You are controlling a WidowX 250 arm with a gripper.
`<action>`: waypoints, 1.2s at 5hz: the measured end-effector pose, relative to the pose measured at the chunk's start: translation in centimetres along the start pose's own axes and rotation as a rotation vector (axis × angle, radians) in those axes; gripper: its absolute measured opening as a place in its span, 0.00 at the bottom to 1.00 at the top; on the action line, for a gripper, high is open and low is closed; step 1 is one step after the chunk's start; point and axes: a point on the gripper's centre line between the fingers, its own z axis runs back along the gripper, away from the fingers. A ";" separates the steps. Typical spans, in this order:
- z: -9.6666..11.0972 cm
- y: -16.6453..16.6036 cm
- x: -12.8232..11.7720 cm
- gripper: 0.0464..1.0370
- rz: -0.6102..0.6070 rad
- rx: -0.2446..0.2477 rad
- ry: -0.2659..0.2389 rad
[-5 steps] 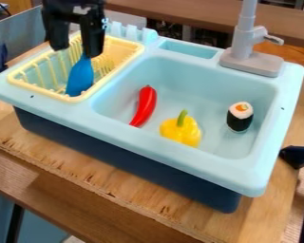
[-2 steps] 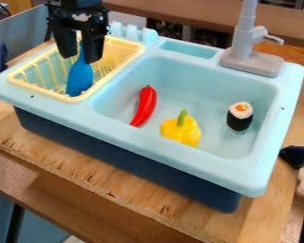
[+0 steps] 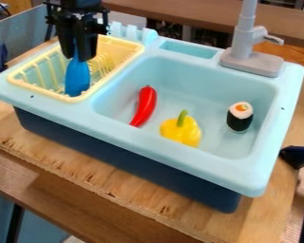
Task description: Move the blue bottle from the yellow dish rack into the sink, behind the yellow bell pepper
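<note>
Gripper (image 3: 76,57) clamped on blue utensil (image 3: 77,79), long axis near upright, broad end down, in yellow rack (image 3: 110,70)

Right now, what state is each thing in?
Gripper: closed on the utensil's upper end.
Blue utensil: upright, wide end down in the rack.
Rack: upright, open side up.
Chili: whole, lying in the sink.
Yellow pepper: whole, stem up.
Sushi: whole, standing, white end up.
Sink: holds all three foods.
Faucet: upright.

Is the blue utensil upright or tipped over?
Upright: the blue utensil's wide end points down at the rack, its narrow end up at the gripper.
</note>
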 end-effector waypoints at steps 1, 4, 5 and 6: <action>2.2 -1.5 -0.8 0.27 -0.019 0.055 -0.041; 6.3 -6.4 0.4 0.27 -0.162 0.136 -0.210; 5.5 -7.7 2.0 0.27 -0.243 0.071 -0.260; 3.1 -8.5 3.3 0.27 -0.271 0.019 -0.243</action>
